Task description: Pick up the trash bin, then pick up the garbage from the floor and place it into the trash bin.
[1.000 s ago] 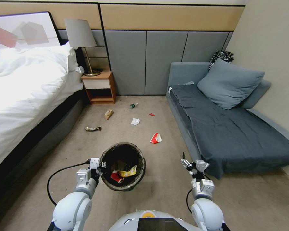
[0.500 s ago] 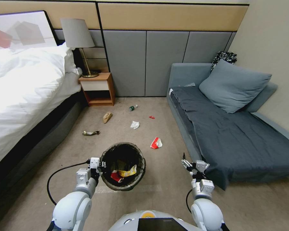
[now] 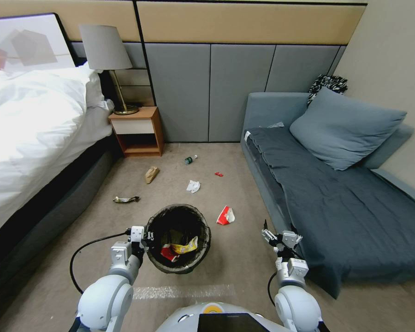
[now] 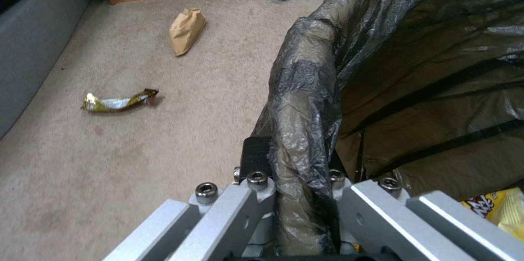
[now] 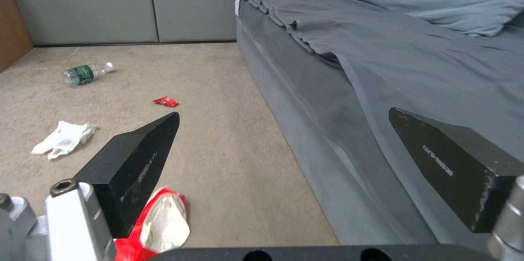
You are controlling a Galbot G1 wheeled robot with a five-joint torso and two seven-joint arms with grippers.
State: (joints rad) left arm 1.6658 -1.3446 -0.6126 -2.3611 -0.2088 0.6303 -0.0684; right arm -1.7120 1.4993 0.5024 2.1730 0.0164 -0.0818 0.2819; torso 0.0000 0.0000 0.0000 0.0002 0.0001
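Black-lined bin point(image 3: 178, 240) hangs by its left rim, clamped in the left hand point(image 3: 142, 236), while the right hand point(image 3: 275, 236) gapes empty beside the sofa point(image 3: 355, 216).

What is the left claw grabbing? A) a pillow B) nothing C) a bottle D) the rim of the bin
D: the left claw is clamped on the bag-covered rim of the bin.

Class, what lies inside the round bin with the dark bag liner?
Inside the round bin with the dark bag liner lie a yellow snack wrapper and a red wrapper. The bin's floor beneath them is covered by the liner.
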